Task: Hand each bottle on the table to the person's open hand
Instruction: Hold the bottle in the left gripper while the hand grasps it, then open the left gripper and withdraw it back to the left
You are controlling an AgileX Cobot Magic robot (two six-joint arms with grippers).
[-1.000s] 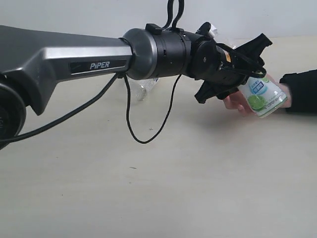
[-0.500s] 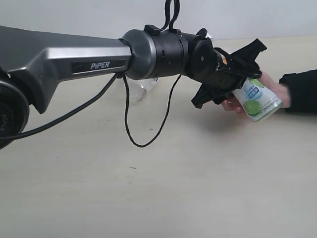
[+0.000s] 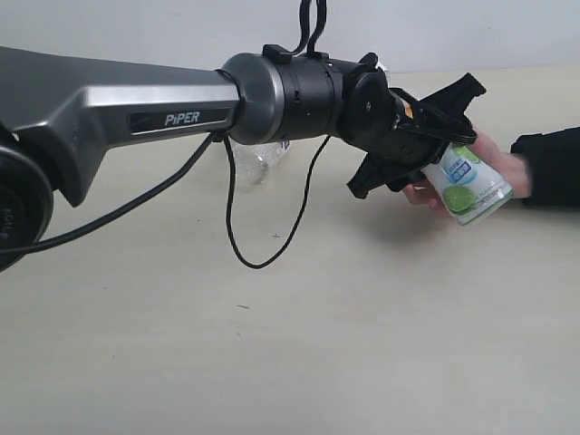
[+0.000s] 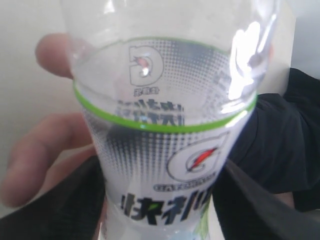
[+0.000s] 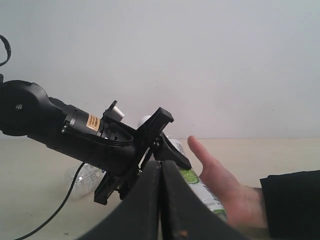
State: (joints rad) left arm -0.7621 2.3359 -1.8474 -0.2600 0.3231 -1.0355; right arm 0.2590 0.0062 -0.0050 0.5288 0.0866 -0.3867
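Item: Gatorade bottle (image 3: 471, 186), lime label. Nudged lower onto person's open hand (image 3: 509, 168). Clamped in left hand (image 3: 433, 149) (release due).

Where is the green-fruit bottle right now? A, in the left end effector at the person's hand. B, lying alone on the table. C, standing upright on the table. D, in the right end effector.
A: the left end effector clamps the bottle, tilted, beside the person's open hand.

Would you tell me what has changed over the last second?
The left claw carried the green-fruit bottle slightly down and leftward, settling it lower against the person's open hand. Unchanged: its grip, the hand's place, the clear bottle behind the arm.
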